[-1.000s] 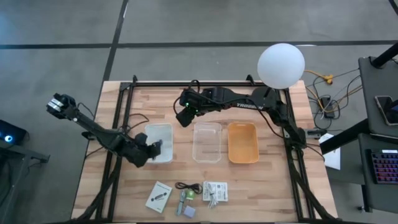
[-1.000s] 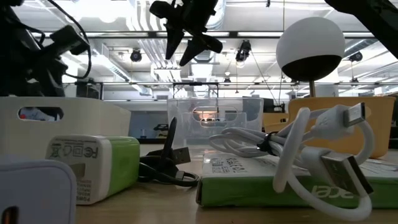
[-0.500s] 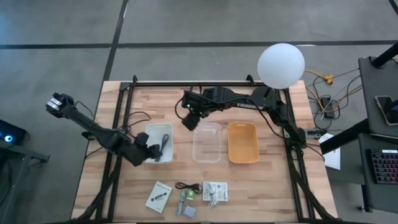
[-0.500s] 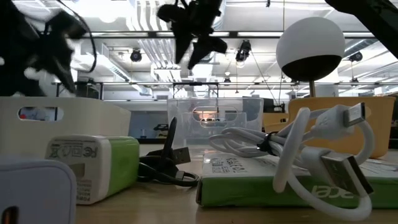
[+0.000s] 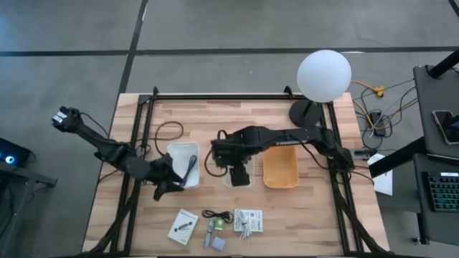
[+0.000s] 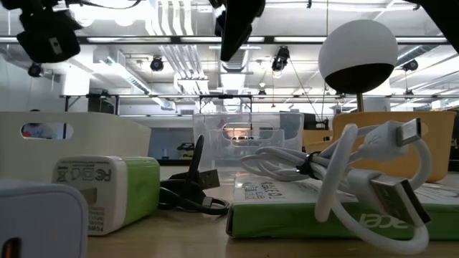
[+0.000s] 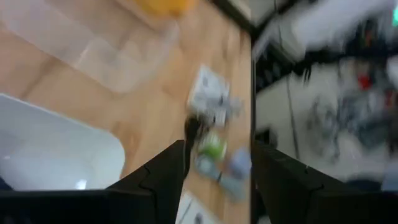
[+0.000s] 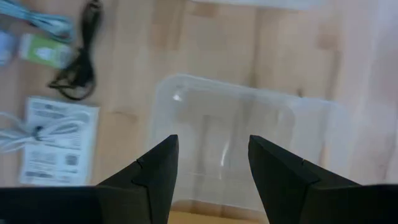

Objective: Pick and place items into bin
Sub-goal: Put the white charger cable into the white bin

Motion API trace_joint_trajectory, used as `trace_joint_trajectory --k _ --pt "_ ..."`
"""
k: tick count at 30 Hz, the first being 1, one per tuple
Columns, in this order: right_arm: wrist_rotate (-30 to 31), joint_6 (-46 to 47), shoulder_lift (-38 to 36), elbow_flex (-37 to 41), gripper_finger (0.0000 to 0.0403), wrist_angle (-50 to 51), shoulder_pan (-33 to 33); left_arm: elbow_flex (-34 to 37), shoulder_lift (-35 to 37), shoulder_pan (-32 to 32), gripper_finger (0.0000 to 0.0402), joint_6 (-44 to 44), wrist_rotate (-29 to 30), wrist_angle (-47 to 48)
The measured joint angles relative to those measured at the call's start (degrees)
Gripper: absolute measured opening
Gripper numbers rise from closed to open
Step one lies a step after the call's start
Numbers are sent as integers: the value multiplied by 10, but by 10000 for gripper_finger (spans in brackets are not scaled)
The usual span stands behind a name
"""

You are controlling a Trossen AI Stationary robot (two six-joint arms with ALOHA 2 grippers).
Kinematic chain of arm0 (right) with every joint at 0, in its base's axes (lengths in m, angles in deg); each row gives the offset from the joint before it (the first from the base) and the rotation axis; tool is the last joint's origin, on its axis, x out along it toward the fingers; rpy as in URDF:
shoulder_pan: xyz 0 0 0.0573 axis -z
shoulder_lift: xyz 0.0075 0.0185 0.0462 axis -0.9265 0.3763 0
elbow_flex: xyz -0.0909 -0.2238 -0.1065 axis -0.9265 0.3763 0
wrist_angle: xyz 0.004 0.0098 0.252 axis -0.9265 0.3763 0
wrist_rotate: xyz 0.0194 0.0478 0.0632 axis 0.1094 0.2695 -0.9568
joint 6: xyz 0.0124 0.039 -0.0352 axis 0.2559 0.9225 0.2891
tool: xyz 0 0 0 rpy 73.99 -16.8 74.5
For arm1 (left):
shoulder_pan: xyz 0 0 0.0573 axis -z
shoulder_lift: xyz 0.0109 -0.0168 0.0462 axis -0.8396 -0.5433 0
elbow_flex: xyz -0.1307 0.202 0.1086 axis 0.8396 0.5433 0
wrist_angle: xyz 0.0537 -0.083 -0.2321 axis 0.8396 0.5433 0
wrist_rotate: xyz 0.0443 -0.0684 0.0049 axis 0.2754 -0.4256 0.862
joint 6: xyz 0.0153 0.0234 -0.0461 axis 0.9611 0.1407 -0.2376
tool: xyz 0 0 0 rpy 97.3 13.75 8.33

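Observation:
Near the table's near edge lie a white card (image 5: 183,226), a coiled black cable (image 5: 217,214), a green piece (image 5: 218,223), a grey-blue cube (image 5: 217,243) and a white packet with a white cable (image 5: 248,220). My left gripper (image 5: 172,190) (image 7: 217,146) is open and empty at the near-left corner of the white bin (image 5: 179,152). A black cable (image 5: 191,169) lies in that bin. My right gripper (image 5: 238,172) (image 8: 212,142) is open and empty above the clear bin (image 8: 236,143).
An orange bin (image 5: 280,163) sits to the right of the clear bin (image 5: 247,149). A white globe lamp (image 5: 324,74) stands at the far right corner. A black frame (image 5: 215,97) runs along the table's far and side edges. Bare wood lies between the bins and the items.
My left gripper rose and opened at the near-left corner of the white bin, and the black cable that was at its fingers now lies in that bin. My right gripper swung from the far side of the bins toward the near edge and now hangs over the clear bin.

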Motion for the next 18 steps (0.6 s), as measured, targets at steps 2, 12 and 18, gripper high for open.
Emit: trace_joint_trajectory --k 2,12,18 --pt "-2 28 0 5 177 21 2 1 -10 -1 169 23 -33 2" --pt "-26 423 -2 46 169 56 -100 2 -40 0 169 136 -100 -9" --pt "-29 728 -2 74 171 28 -162 2 -26 0 169 134 -100 -51"
